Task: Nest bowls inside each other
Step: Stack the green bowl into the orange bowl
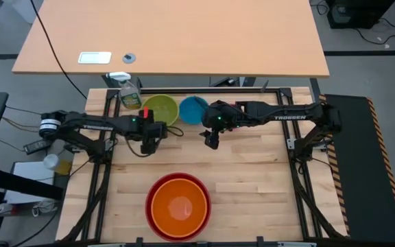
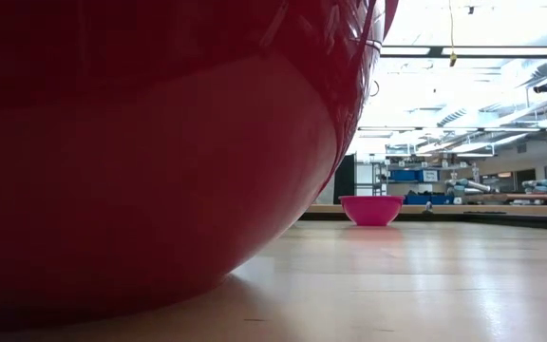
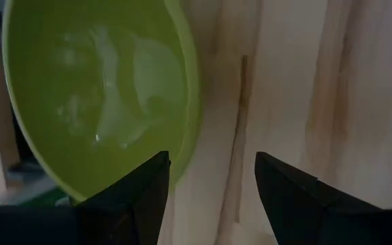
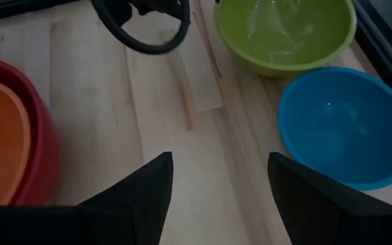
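Observation:
The orange bowl (image 1: 178,207) sits nested in the red bowl (image 1: 151,199) near the table's front edge. At the far side, the lime green bowl (image 1: 160,110) and the blue bowl (image 1: 193,110) stand side by side on their bases. A pink bowl (image 2: 371,209) shows far off in the low view, upright on the table. My left gripper (image 1: 147,145) hangs open above the wood just in front of the green bowl (image 3: 101,88). My right gripper (image 1: 212,141) hangs open in front of the blue bowl (image 4: 346,126), with nothing between its fingers.
A green spray bottle (image 1: 129,92) stands at the far left corner beside the green bowl. A black cable loop (image 4: 148,34) hangs from the left arm. Bare wood lies between the two grippers and the red bowl (image 4: 43,156). Black frame rails (image 1: 280,92) edge the table.

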### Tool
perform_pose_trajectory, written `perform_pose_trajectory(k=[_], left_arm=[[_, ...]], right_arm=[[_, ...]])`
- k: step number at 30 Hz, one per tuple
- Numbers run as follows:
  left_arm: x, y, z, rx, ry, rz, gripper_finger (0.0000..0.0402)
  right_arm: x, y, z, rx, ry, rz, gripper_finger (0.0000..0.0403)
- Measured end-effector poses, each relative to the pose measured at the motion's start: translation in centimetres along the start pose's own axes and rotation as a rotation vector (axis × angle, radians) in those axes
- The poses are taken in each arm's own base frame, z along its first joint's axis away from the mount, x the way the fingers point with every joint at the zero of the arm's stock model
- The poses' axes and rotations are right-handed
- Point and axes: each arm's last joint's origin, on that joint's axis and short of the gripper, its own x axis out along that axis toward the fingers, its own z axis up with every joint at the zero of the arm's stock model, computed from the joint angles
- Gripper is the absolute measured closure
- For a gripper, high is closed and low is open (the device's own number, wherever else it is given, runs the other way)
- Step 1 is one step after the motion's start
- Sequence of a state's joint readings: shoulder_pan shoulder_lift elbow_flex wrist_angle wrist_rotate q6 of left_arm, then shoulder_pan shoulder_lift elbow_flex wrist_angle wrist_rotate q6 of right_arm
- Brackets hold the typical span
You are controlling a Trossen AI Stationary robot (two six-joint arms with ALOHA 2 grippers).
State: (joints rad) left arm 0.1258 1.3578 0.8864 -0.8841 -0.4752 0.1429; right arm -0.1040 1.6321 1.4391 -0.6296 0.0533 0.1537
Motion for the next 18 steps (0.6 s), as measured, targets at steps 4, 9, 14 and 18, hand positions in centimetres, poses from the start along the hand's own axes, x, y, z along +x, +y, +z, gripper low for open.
perform_pose_trajectory(k=[4,9,14,18], left_arm=[[1.1,0.7,0.5,0.010,-0.005,-0.003,0.0183],[2.6,1.8,0.8,-0.021,-0.021,-0.124,0.0187],[4.1,2.8,0.9,-0.009,-0.011,-0.144,0.0210],[5.2,2.9,0.9,0.006,0.010,-0.212,0.0227]], right_arm=[[0.0,0.2,0.0,-0.004,-0.001,0.002,0.0157],[0.0,0.5,-0.1,-0.010,-0.001,0.005,0.0157],[-0.1,1.2,-0.2,-0.017,0.001,0.018,0.0157],[-0.1,1.7,-0.3,-0.012,0.003,0.028,0.0157]])
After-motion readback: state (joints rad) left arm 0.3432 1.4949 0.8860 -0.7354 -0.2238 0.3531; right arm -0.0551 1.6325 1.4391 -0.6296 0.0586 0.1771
